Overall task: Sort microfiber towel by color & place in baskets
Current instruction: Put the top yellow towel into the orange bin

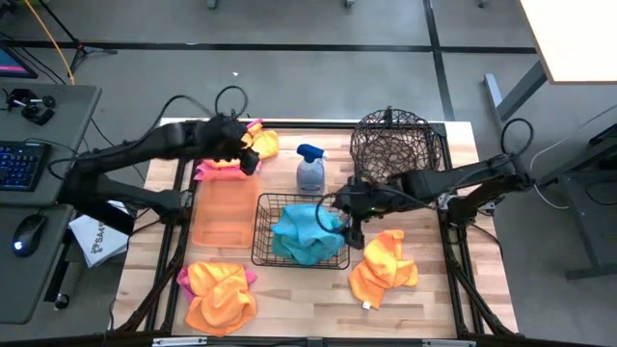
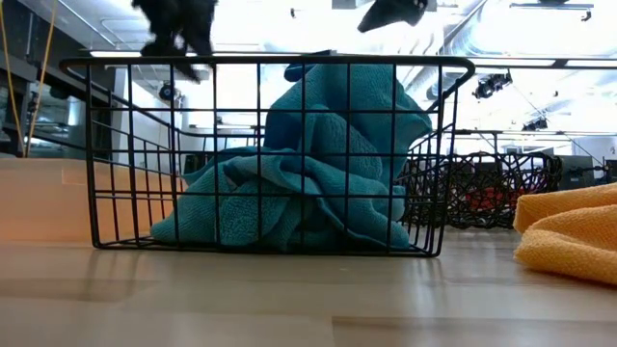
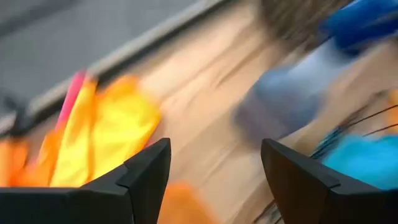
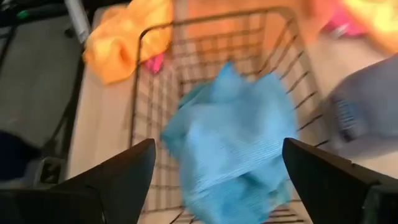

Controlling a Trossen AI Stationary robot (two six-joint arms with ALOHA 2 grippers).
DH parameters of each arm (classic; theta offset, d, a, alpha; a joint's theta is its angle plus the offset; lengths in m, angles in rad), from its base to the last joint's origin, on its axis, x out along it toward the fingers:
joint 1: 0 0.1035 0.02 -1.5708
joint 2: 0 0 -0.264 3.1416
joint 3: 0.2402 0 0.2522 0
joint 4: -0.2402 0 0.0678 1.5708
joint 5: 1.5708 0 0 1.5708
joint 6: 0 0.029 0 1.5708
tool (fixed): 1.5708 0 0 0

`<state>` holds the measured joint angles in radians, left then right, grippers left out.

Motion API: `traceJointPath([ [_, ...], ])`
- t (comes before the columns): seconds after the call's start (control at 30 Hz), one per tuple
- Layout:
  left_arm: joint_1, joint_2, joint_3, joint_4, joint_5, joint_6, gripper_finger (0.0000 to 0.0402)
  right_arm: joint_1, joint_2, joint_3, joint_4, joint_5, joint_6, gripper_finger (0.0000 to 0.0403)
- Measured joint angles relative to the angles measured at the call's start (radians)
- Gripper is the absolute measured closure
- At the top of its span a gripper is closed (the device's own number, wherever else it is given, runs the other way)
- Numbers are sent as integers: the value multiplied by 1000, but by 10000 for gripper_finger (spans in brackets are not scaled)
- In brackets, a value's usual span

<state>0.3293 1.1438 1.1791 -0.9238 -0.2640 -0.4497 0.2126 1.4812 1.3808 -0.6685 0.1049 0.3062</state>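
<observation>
right gripper [image 4: 214,180] hangs over the black basket [image 1: 262,253] with its fingers spread wide and nothing in them, and the blue towel [image 1: 307,234] sits inside. looks like the drop step, basically done. left gripper [image 1: 246,154] is also spread and empty, at the orange and pink towels [image 1: 258,143] at the back, beside the spray bottle [image 1: 309,172]. next up is probably a clean pinch on one towel only. more orange ones [image 1: 384,265] lie up front, and the tray [image 1: 224,214] looks bare.

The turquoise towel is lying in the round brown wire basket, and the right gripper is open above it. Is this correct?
Not quite. The turquoise towel lies in the rectangular black wire basket, not the round brown wire basket, which stands apart behind it. The high view shows this. The rest holds: the right gripper is open above the towel.
</observation>
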Motion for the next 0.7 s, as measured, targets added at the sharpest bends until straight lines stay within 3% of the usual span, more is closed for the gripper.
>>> traceJointPath([
  [0.1,146,91,-22,-100,50,65,165,-3,-31,0,11,60,17,55],
  [0.33,455,342,-33,-202,2,293,165,-18,-53,-1,14,230,112,54],
  [0.53,544,533,-32,-239,-14,535,165,-65,-54,-2,45,305,187,54],
  [0.7,549,644,-32,-258,-83,591,165,-99,-54,-2,58,311,185,54],
])
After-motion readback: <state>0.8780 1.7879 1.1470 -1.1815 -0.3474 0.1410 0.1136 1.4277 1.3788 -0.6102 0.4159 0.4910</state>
